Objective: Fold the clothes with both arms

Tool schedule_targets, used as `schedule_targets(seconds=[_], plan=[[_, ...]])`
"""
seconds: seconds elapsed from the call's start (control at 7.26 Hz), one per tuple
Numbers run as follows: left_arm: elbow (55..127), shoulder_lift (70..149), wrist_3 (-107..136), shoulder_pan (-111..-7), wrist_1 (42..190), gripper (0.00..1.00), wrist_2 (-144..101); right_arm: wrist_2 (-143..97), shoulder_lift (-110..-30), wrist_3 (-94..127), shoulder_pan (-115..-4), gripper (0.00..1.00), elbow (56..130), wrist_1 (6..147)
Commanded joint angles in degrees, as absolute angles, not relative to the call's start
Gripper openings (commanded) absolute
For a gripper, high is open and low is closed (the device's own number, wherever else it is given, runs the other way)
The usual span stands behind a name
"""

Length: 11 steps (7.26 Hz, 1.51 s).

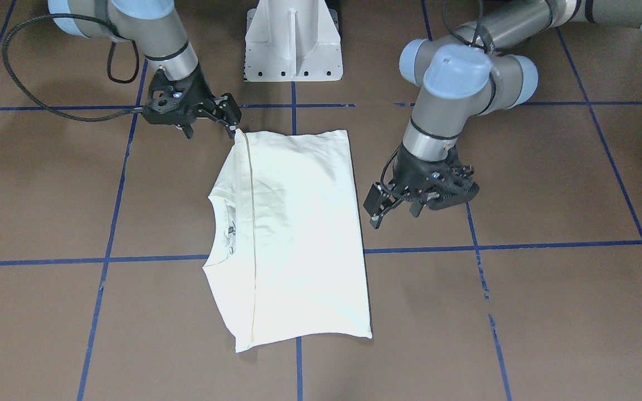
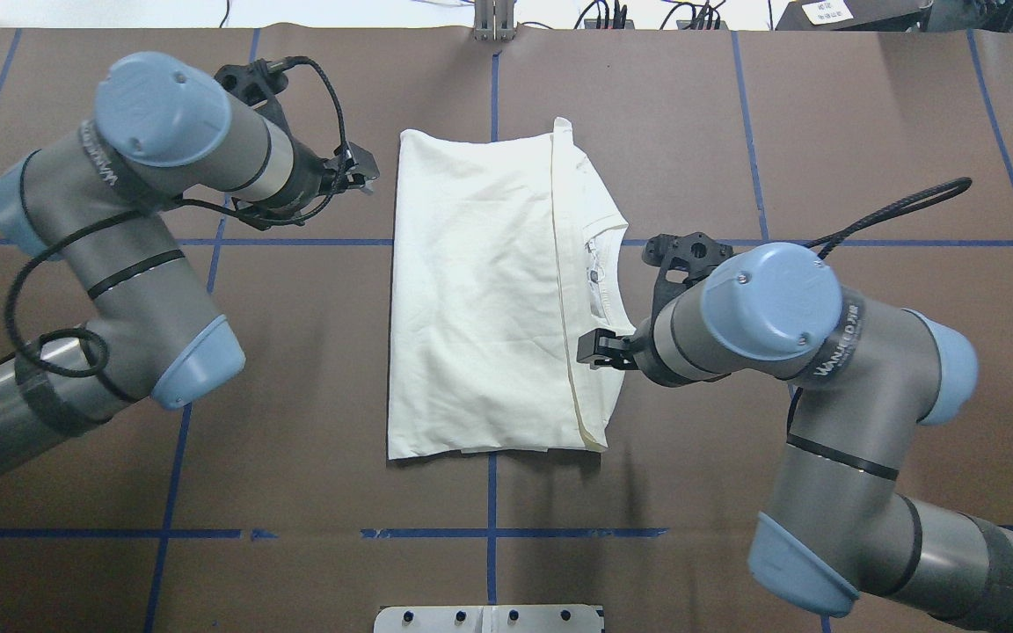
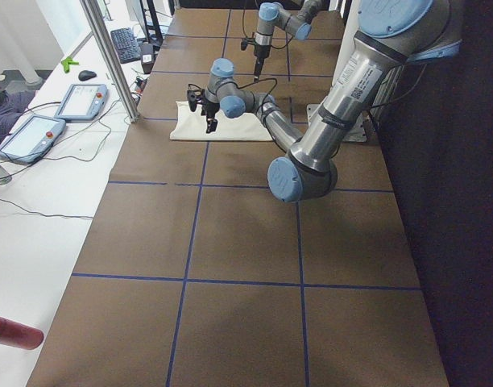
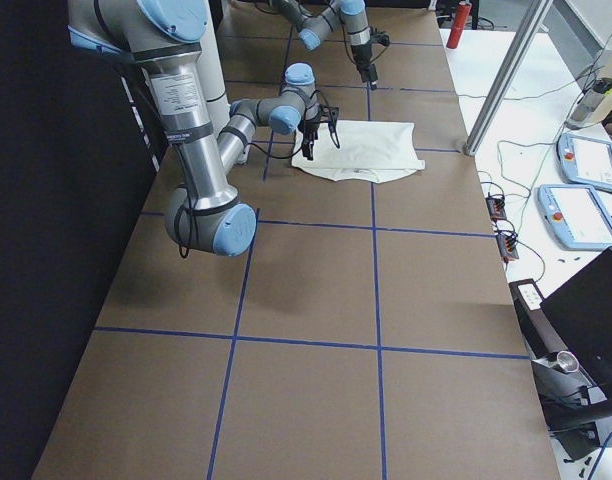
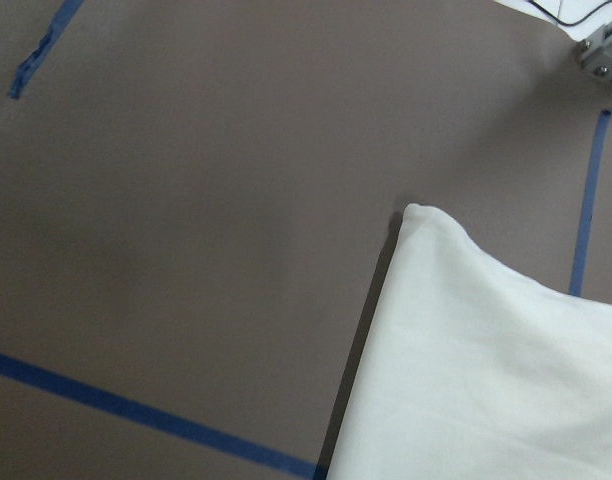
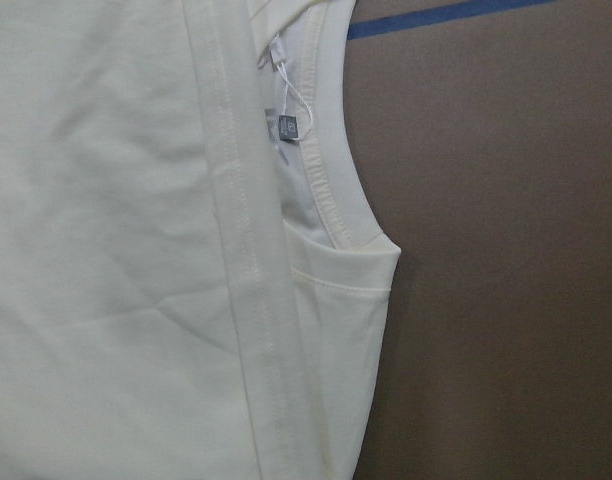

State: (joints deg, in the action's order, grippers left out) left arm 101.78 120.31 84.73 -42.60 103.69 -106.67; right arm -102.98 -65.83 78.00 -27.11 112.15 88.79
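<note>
Cream T-shirt (image 1: 298, 223), folded into a rectangle, is flanked by spread left pincer (image 1: 394, 214) and spread right pincer (image 1: 212, 125), seemingly poised for another fold.

Brown bench (image 2: 295, 492) squared off with blue tape lines (image 2: 76, 533), under bright, even indoor light.
Seen from the left end, a white side table (image 3: 45, 242) runs along one long edge. It carries two tablet-like pendants (image 3: 79, 101), a keyboard (image 3: 127, 44), a mouse (image 3: 87, 75) and loose cables (image 3: 37, 214). An aluminium post (image 3: 109, 56) rises at that edge, a red cylinder (image 3: 13, 332) lies near the closest corner, and a dark panel (image 3: 472, 201) closes the opposite side.
</note>
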Motion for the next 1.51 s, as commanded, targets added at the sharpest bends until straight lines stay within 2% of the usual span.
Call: schedule_targets(seconds=[0.0, 0.41, 1.38], plan=[[115.52, 114.02, 83.85, -42.19, 94.62, 1.0, -107.58, -102.39, -61.36, 72.97, -25.93, 1.0, 104.97, 91.14], [119.79, 112.41, 83.85, -41.93, 92.11, 1.0, -107.58, -102.3, -56.69, 72.6, -23.48, 1.0, 96.17, 91.14], [118.83, 112.32, 84.46, -39.47, 92.28, 1.0, -107.32, -103.8, -57.04, 70.4, -24.52, 1.0, 99.23, 99.31]])
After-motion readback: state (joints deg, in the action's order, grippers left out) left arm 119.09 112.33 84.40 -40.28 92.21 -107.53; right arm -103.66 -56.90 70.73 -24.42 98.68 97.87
